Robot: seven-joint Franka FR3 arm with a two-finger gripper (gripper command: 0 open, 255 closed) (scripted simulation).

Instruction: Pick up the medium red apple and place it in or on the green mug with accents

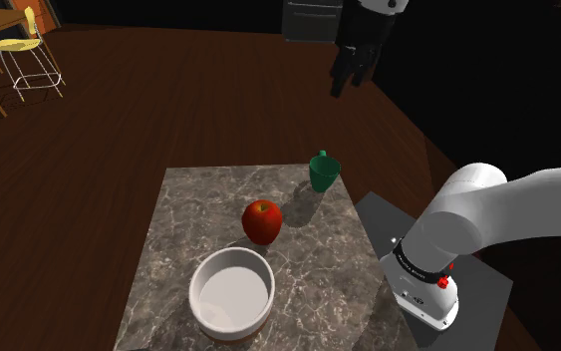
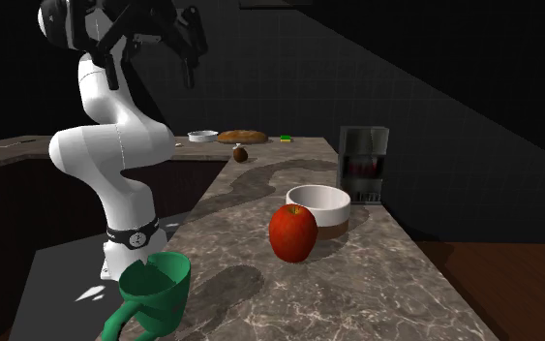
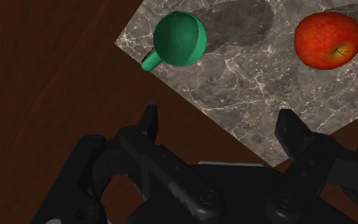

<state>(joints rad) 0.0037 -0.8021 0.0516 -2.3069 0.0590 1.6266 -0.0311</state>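
Apple on the marble, claw wide apart and well above it

The red apple (image 1: pixel 262 220) sat upright on the marble-topped table (image 1: pixel 186 204), about mid-table, between the green mug (image 1: pixel 323 172) and the white bowl (image 1: pixel 231 292), close to the bowl's rim but touching neither. The mug stood upright and open-mouthed near the table's far corner, its handle pointing off over the edge toward the dark wood floor (image 1: pixel 119 110). Bare marble lay between apple and mug, so only the bowl crowded the fruit, on the side away from the mug. The black gripper (image 3: pixel 218 118) hung high, fingers spread and holding nothing, above the table's edge by the mug's corner. Off in the shoulder view's upper left stood a yellow chair (image 1: pixel 27 42), well apart from everything.
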